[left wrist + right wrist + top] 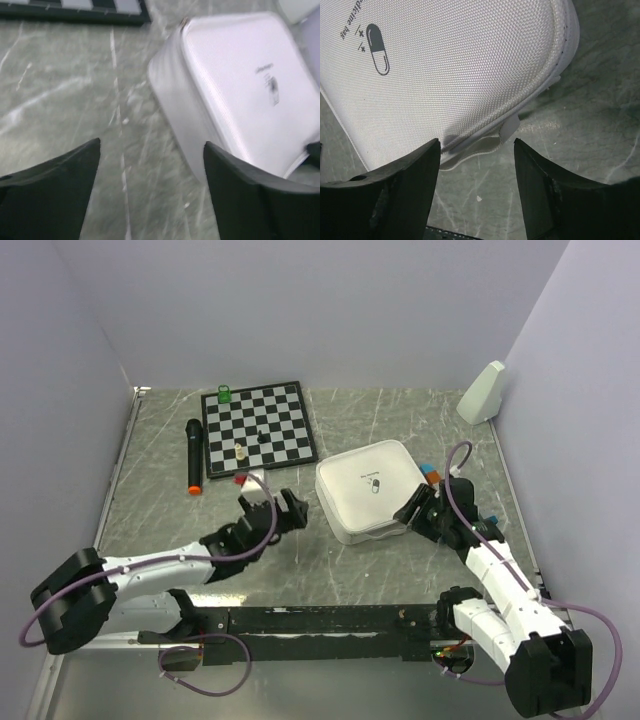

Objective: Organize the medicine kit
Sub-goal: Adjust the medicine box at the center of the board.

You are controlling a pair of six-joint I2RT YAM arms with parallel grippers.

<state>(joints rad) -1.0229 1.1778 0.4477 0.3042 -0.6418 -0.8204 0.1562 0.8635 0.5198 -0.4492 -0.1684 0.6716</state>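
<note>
The medicine kit (368,490) is a white square soft case with a pill logo, lying closed on the grey marbled table right of centre. My left gripper (280,507) hovers just off its left side, open and holding nothing. The left wrist view shows the kit (240,85) ahead and to the right of my left gripper (151,144), with only table between the fingers. My right gripper (416,510) sits at the kit's near right corner. It is open in the right wrist view (476,141), and the kit (450,65) and its white fabric tab (509,129) lie just beyond the fingertips.
A black-and-white chessboard (260,425) with a few pieces lies at the back left. A black stick with an orange tip (193,455) lies beside it. Small orange and blue items (430,473) sit against the kit's right side. A white wedge (482,392) stands at the back right wall.
</note>
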